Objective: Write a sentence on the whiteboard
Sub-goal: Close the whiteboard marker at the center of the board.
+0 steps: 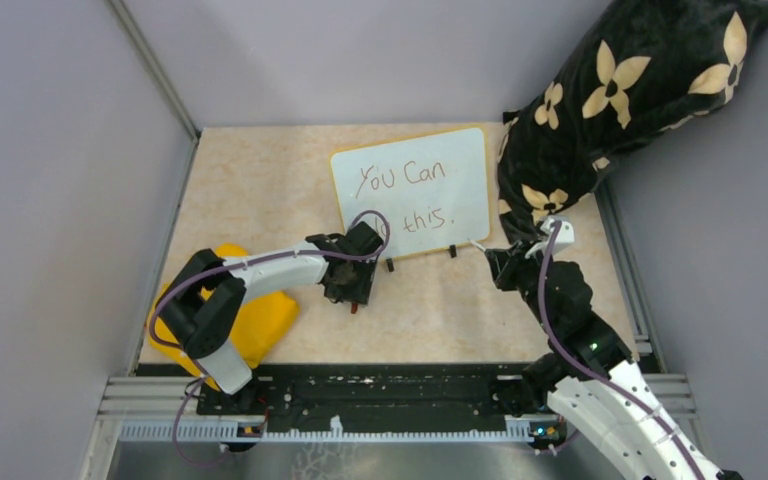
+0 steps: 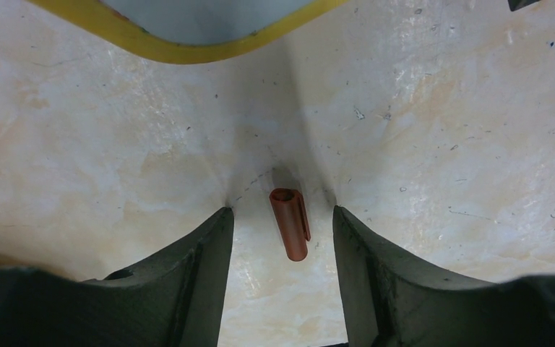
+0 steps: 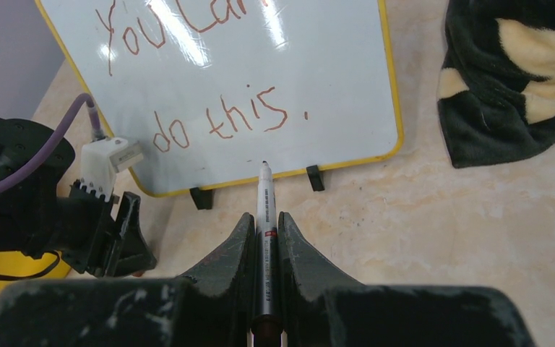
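Note:
The whiteboard [image 1: 465, 165] stands at the back middle of the table on two black feet. The sentence [image 1: 407, 178] reads "You can do this." in two lines; in the top view my left wrist covers "do". The right wrist view shows the board [image 3: 332, 65] and all the words [image 3: 220, 123] in red-brown ink. My right gripper [image 3: 264, 215] is shut on a grey marker [image 3: 264, 195] whose bare tip points at the board's lower frame. My left gripper [image 2: 282, 210] is open, low over the table, with a red-brown marker cap [image 2: 291, 225] lying between its fingers.
A black pillow with cream flowers [image 1: 620, 100] leans in the back right corner, just off the board's right side. A yellow object [image 1: 260, 320] lies under my left arm. Grey walls close in the left, back and right. A metal rail [image 1: 390, 405] runs along the near edge.

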Motion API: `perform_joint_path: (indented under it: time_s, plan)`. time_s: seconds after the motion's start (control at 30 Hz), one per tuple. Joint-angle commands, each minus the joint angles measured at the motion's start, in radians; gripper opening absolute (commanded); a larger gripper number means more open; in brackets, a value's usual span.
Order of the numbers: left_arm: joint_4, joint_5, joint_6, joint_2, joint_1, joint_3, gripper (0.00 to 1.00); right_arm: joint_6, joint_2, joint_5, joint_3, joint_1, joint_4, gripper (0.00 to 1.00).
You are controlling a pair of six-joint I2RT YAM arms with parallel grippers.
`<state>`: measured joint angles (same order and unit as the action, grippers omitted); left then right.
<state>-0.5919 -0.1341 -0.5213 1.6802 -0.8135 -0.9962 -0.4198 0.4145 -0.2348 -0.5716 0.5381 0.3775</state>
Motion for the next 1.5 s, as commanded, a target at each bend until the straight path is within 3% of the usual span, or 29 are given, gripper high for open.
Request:
perform_joint_path:
  time_s: [0.0, 0.2, 0.7, 1.47]
  plan:
    - [-0.02, 0.0, 0.002, 0.03, -0.004, 0.002, 0.57, 0.009, 0.005, -0.019, -0.044, -0.01, -0.052, 0.0]
    - [-0.02, -0.006, -0.003, 0.023, -0.009, 0.017, 0.51, -0.002, -0.021, -0.021, -0.026, -0.01, -0.048, 0.0]
    - [-0.054, -0.075, -0.034, 0.058, -0.068, 0.011, 0.5, -0.009, -0.05, -0.034, -0.021, -0.011, -0.033, 0.0]
    - [-0.047, -0.093, -0.077, 0.114, -0.099, 0.028, 0.38, -0.019, -0.076, -0.046, -0.009, -0.01, -0.021, 0.0]
